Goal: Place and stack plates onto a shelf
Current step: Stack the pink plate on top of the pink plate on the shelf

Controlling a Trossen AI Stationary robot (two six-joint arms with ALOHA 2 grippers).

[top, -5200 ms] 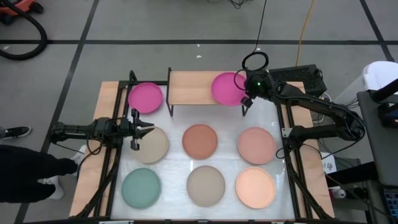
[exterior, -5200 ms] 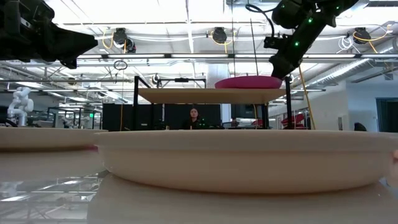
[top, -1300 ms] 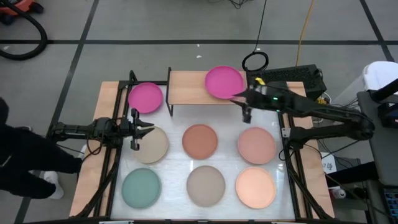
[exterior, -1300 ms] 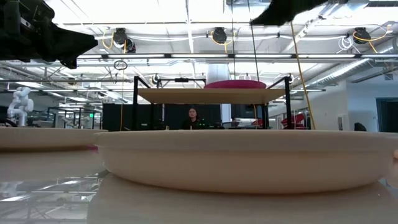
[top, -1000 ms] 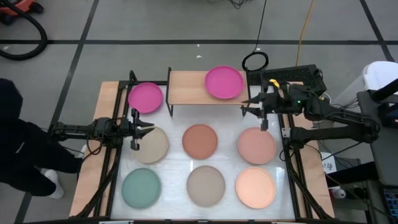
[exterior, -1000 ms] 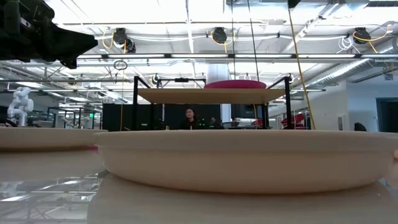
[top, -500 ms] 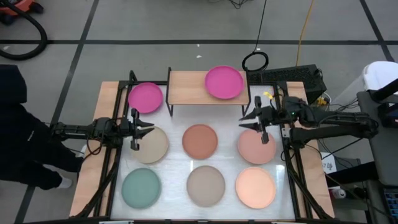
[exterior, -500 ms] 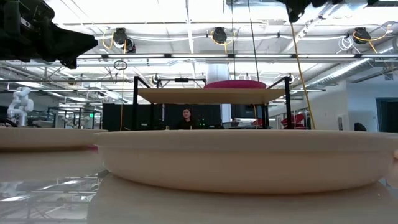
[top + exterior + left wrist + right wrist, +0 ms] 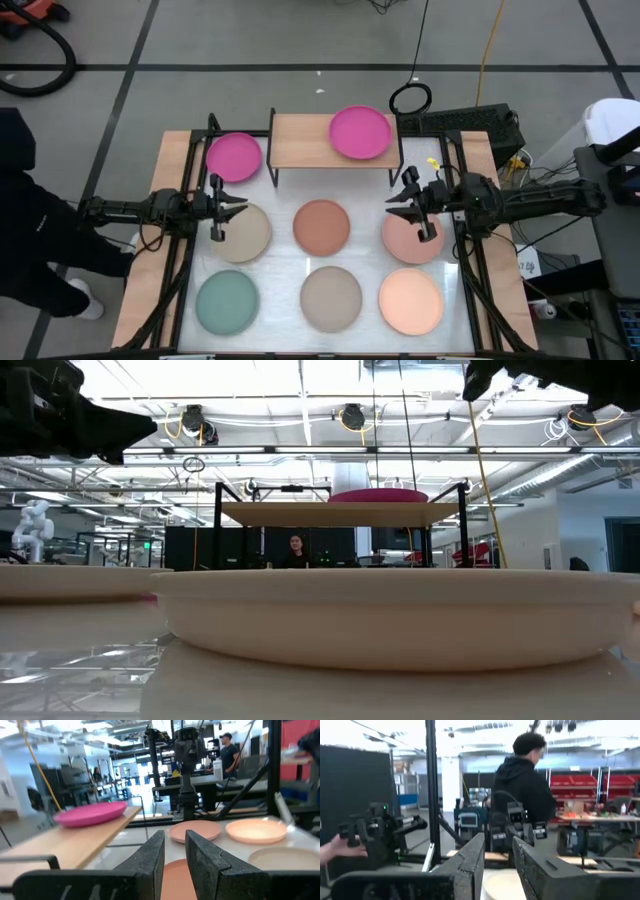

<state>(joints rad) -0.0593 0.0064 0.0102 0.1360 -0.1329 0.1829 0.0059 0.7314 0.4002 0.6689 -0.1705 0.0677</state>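
Observation:
The shelf point(image 9: 310, 142) stands at the table's far edge, and one magenta plate point(image 9: 360, 133) lies flat on the right part of its board. The second magenta plate point(image 9: 233, 157) lies on the table left of the shelf. Beige point(image 9: 250, 231), terracotta point(image 9: 321, 227), dusty pink point(image 9: 410, 243), teal point(image 9: 227, 302), taupe point(image 9: 331, 298) and peach point(image 9: 411, 302) plates lie flat on the table in two rows. My right gripper point(image 9: 395, 205) hovers over the dusty pink plate's far edge, pointing left, narrowly open and holding nothing point(image 9: 498, 850). My left gripper point(image 9: 238, 206) hangs above the beige plate's left part, narrowly open, holding nothing point(image 9: 175, 845).
A person in dark clothes point(image 9: 25, 230) stands at the table's left side, behind my left arm. A black box with cables point(image 9: 470, 125) sits past the far right corner. In the low view the shelf point(image 9: 340, 512) with its magenta plate point(image 9: 378, 494) stands behind a near plate point(image 9: 390, 615).
My right gripper has drawn back from the shelf's right end toward the near edge and risen, now hanging over the dusty pink plate, and it has tipped up nearer to level. The magenta plate stays on the shelf. The person at the left has shifted.

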